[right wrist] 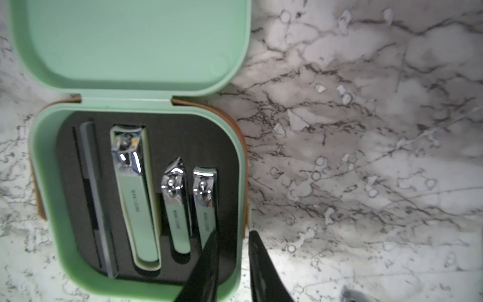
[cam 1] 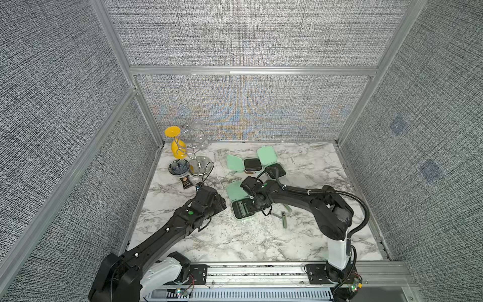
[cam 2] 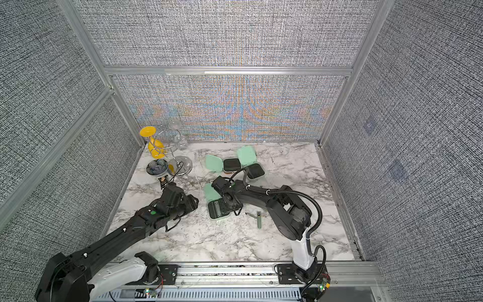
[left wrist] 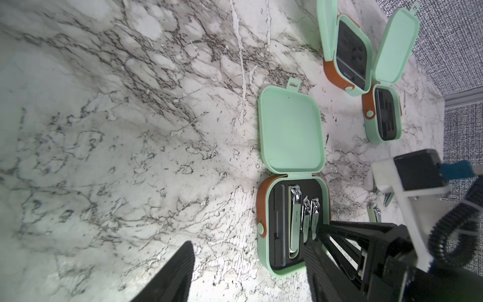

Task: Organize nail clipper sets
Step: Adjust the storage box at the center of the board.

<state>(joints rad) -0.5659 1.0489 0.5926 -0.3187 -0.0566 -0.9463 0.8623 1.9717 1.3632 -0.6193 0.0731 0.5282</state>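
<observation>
Judged the loose clippers (cam 1: 284,221), just right of the near open case (cam 1: 235,192), light, stiff, slick, best pinched across narrow sides, with right gripper (right wrist: 233,232) fingers slightly parted astride that case's wall, left gripper (left wrist: 248,245) spread empty.

White-grey marbled tabletop (cam 1: 235,243): three open mint-green hinged plastic cases (cam 1: 266,155); loose silvery-green metal clippers (cam 1: 284,221); dark flower-shaped dish (cam 1: 178,167); small black snack packet (cam 1: 186,183); chrome wire glass stand (cam 1: 201,160).

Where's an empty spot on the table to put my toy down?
Bare: the marble table along the front rail, and its back right corner. Crowded: the middle, with three open mint cases, loose clippers, and the back left by the flower dish.
</observation>
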